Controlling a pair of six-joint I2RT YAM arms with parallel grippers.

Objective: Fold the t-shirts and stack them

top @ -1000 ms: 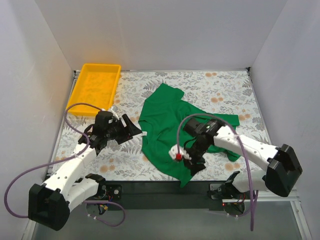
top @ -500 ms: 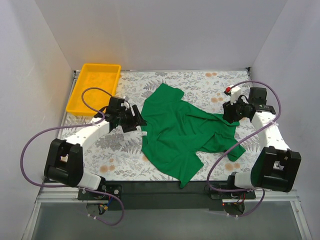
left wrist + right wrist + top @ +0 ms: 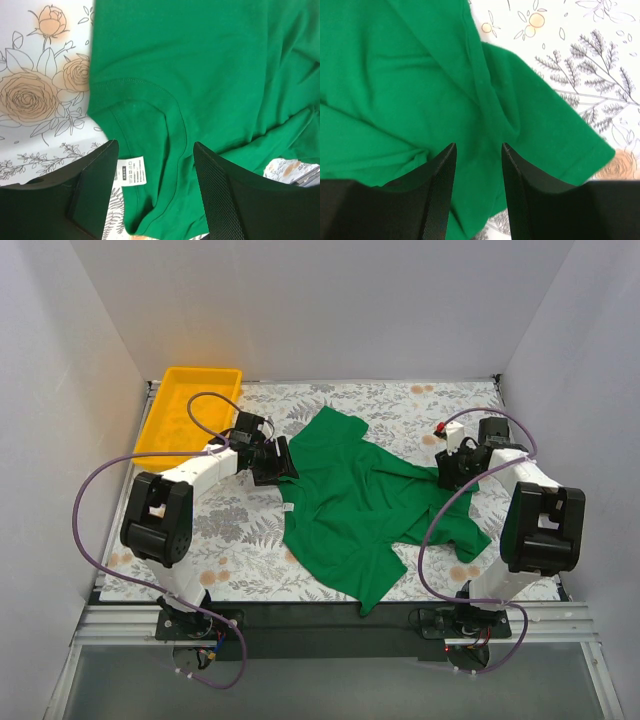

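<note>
green t-shirt (image 3: 350, 510) rumpled on worktop (image 3: 400, 405), spread between the two sets of jaws | left jaws open, collar (image 3: 167, 117) and label (image 3: 131, 171) just beneath | right jaws open, hem fold (image 3: 490, 100) beneath | neither gripping, both equally near
</note>
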